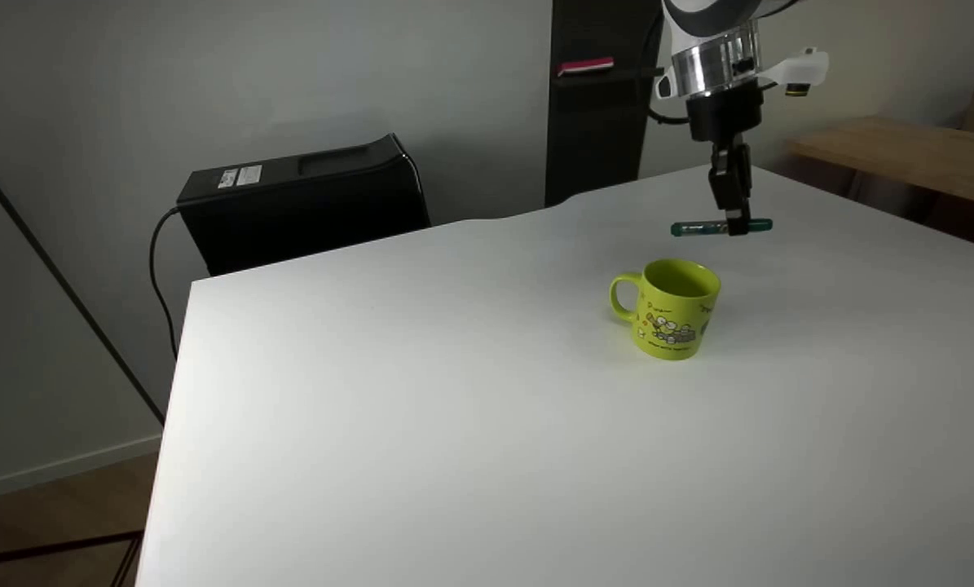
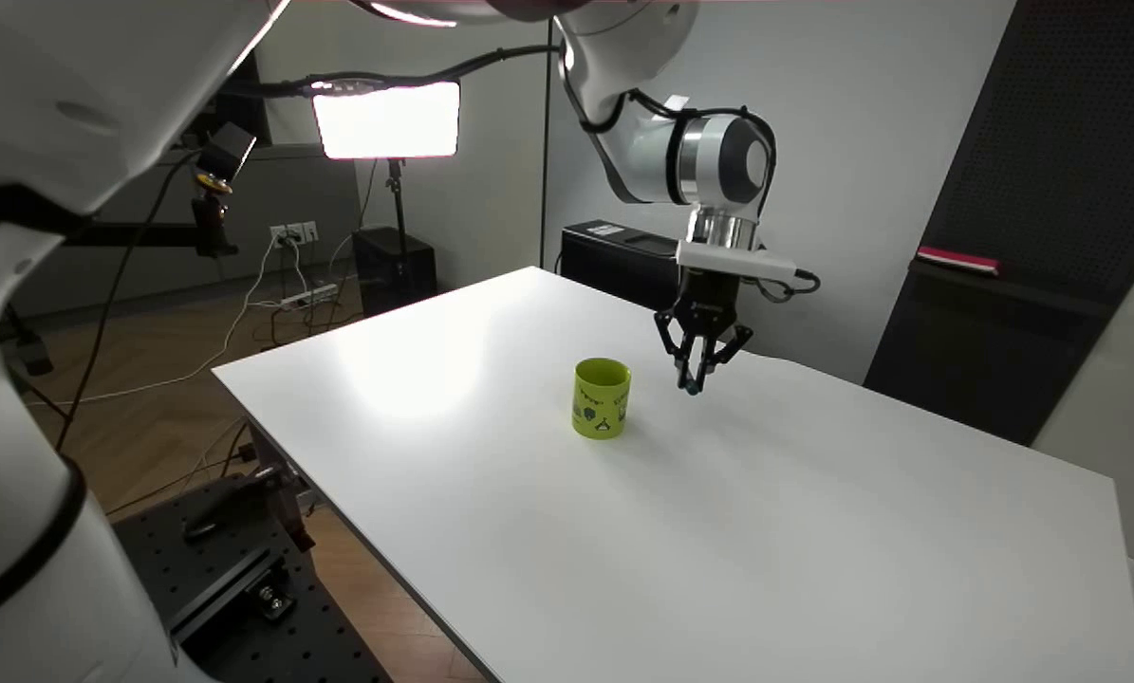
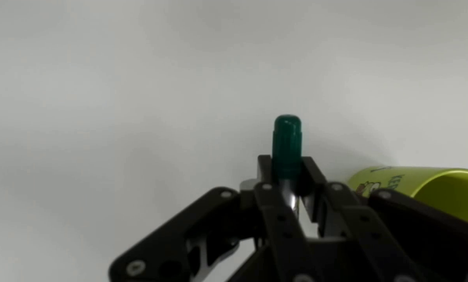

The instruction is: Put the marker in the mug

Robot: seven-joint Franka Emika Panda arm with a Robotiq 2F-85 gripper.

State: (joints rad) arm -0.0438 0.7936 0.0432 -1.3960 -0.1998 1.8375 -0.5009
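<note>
The end effector [image 2: 691, 381] holds the marker [image 1: 702, 229] pinched, its pads [image 3: 265, 168] pressing from both sides and the gap between them just as narrow as the marker. The marker lies nearly level across the fingertips, gripped off its middle, so a longer length sticks out on one side of the end effector than on the other. Both ends are dark green and the barrel between is pale and patterned.

Below the end effector spreads the white worktop [image 1: 372, 424]; the marker is held over it, at a height that is hard to judge. The lime-green mug [image 1: 671, 322] stands upright on the worktop, lower than the end effector, near it and off to one side, apart from both it and the marker. In an exterior view its handle [image 1: 614, 297] is turned away from the end effector; small figures are printed on its wall.

Past the worktop's edge, behind the end effector in an exterior view, is a dark cabinet [image 1: 592, 139] with a red-and-white item [image 1: 587, 65]; a black box [image 1: 307, 216] sits farther off to the side.
</note>
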